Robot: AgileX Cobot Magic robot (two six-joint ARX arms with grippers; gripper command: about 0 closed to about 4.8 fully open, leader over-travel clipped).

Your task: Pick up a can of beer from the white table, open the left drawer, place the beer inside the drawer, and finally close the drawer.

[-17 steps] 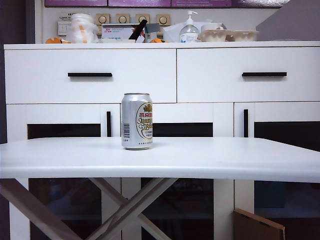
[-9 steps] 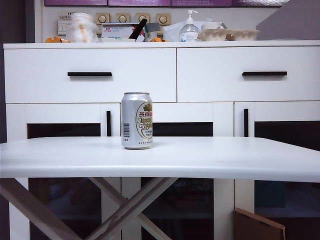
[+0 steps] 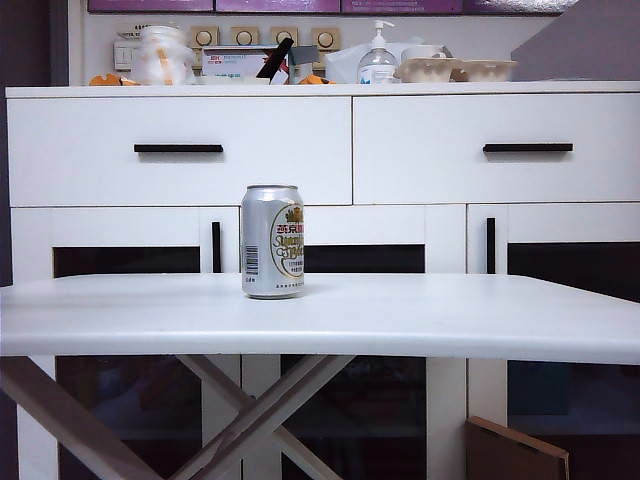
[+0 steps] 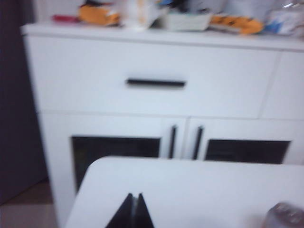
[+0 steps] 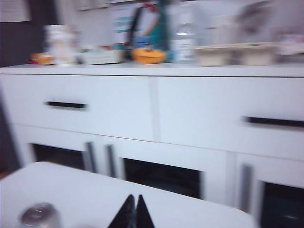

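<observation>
between the earlier exterior frames and this one, nothing on the scene has been handled: the can of beer (image 3: 272,242) stands upright at the same spot on the white table (image 3: 420,318), well back from the near edge and left of the middle, and the left drawer (image 3: 180,150) remains fully shut with its black bar handle (image 3: 178,148) untouched. the whole exterior picture sits a trace to the left than a second ago, a slight shift of the view and no move of any object. judgement: the task is at its very start, with the pick not begun, the drawer not opened, and every step outstanding. the left gripper (image 4: 134,209) shows in its wrist view as two dark fingertips pressed together, closed on nothing, above the near part of the table, with the top of the can just entering at the corner of that view. the right gripper (image 5: 133,209) reads the same, tips together and empty, above the table with the can top (image 5: 40,215) close by in its view. judgement: either set of jaws must be spread before the can can be taken. limits of inspection: neither gripper nor arm appears in the exterior view, so their place relative to the can cannot be fixed from there. both wrist pictures are blurred; the clutter on the cabinet top (image 3: 300,90) is not legible in them, and the can's label is visible only in the exterior view.
</observation>
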